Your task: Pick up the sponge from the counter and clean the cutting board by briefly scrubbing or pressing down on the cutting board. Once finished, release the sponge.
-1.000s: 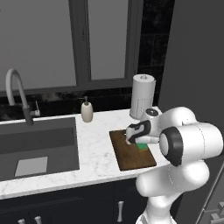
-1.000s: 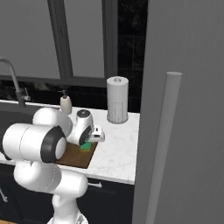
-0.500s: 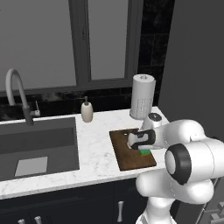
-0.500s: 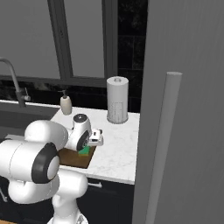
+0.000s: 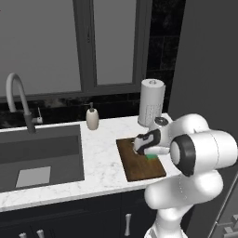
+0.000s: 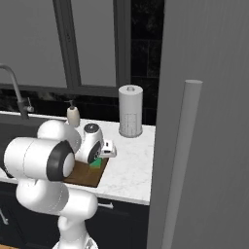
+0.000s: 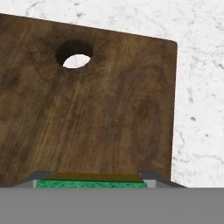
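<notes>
Now sponge (image 7: 91, 183) between claw (image 7: 91, 178) fingers.

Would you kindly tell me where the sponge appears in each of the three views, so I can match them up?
Left base view: sponge, a green sliver under the hand, right of centre.
Right base view: green patch below the hand, left of centre.
Hand view: green strip at the bottom, between the fingers.
Shared landmark: the cutting board beneath it.
</notes>
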You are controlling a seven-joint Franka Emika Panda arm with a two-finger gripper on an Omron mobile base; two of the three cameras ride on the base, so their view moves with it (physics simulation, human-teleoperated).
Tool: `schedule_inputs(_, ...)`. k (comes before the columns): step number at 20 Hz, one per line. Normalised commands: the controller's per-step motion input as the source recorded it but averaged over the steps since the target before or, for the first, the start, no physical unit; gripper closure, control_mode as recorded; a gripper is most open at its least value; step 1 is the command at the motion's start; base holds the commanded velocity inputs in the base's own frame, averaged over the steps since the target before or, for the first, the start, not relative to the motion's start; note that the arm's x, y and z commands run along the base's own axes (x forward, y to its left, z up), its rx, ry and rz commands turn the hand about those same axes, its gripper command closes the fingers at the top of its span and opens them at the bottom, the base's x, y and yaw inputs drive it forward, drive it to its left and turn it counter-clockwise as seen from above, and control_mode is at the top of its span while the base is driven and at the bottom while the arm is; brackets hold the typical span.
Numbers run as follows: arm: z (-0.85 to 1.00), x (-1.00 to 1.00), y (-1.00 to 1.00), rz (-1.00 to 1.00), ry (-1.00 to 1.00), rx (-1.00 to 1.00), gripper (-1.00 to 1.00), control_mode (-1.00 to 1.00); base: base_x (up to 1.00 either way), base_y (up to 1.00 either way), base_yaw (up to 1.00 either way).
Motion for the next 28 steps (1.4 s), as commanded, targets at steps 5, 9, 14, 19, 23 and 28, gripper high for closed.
schedule_inputs(5,0.0,0.6,0.0,0.0,0.0,0.0,1.0,-1.0,0.0,0.0,0.0)
schedule_inputs(9,0.0,0.37,0.0,0.0,0.0,0.0,1.0,-1.0,0.0,0.0,0.0)
schedule_inputs(14,-0.05,-0.29,0.0,0.0,0.0,0.0,1.0,-1.0,0.0,0.0,0.0)
schedule_inputs(19,-0.2,-0.78,0.0,0.0,0.0,0.0,1.0,-1.0,0.0,0.0,0.0)
schedule_inputs(23,-0.28,-0.72,0.0,0.0,0.0,0.0,1.0,-1.0,0.0,0.0,0.0)
schedule_inputs(28,-0.24,-0.24,0.05,0.0,0.0,0.0,1.0,-1.0,0.0,0.0,0.0)
